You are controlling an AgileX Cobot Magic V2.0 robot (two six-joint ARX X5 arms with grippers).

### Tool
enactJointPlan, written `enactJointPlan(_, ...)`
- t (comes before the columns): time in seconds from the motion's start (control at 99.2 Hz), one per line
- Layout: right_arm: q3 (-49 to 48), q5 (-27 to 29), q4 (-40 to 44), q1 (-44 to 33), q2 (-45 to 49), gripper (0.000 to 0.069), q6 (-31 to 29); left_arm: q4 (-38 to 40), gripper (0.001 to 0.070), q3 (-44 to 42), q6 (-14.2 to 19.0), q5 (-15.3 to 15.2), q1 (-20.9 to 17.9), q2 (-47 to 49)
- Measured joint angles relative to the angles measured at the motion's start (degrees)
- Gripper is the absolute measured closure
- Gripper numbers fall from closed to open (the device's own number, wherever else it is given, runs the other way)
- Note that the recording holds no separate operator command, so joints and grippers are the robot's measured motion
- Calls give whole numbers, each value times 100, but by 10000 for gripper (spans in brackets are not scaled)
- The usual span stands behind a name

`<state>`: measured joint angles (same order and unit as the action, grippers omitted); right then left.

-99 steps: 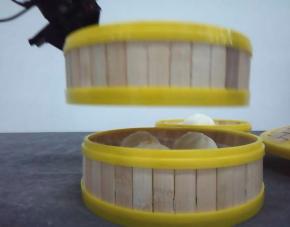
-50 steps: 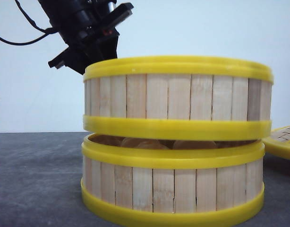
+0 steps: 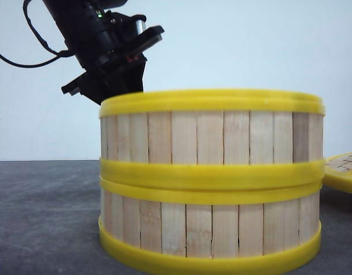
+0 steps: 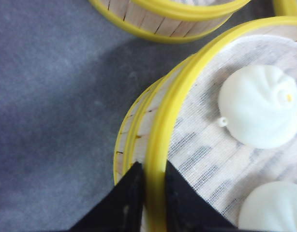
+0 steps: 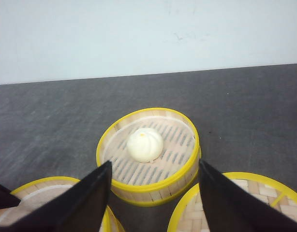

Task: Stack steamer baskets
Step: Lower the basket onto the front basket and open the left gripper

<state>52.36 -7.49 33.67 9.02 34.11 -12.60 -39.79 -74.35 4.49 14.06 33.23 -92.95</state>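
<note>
The left end effector (image 4: 148,193), two black fingers, pinches the thick yellow rim of the upper round steamer basket (image 4: 221,130), one finger outside the wall and one inside. In the front view the same black end effector (image 3: 116,60) reaches down behind the top left edge of that basket (image 3: 210,137).

There are three round, shallow steamer baskets with pale vertical wooden slat walls and yellow rims. Two form a stack on the dark grey bench (image 3: 44,217). The upper one sits on the lower steamer basket (image 3: 210,229), their yellow rims touching all the way across in the front view. From the left wrist view the lower basket's rim (image 4: 126,133) peeks out just beside the upper rim, so the two are slightly offset.

The upper basket is lined with a pale cloth and holds two white steamed buns: one whole bun (image 4: 259,111) and a second bun (image 4: 274,208) cut off by the picture edge. What the lower basket holds is hidden.

The right end effector (image 5: 153,198) hangs above the bench with its two black fingers spread wide, holding nothing. Past it, the third steamer basket (image 5: 148,154) stands alone on the bench, apart from the stack, with one white steamed bun (image 5: 144,145) inside.

One flat round lid with a yellow rim and woven slat top (image 5: 235,203) lies on the bench just beside the third basket; in the front view its edge (image 3: 342,172) shows to the right of the stack.
</note>
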Motion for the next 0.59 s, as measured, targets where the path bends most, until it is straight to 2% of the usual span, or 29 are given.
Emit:
enactJointPlan(0.151,0,9,0,0,0,349,39,-46,658,-39,-39,15,0,-39)
enactJointPlan(0.303,0,9,0,0,0,349,42,-111,465,-35,-39,11,2,-162)
enactJointPlan(0.363,0,9,0,0,0,349,42,-109,422,-35,-42,-2,-26,-160)
enactJointPlan(0.595,0,2,-33,0,125,349,37,168,411,0,-44,-9,-380,378)
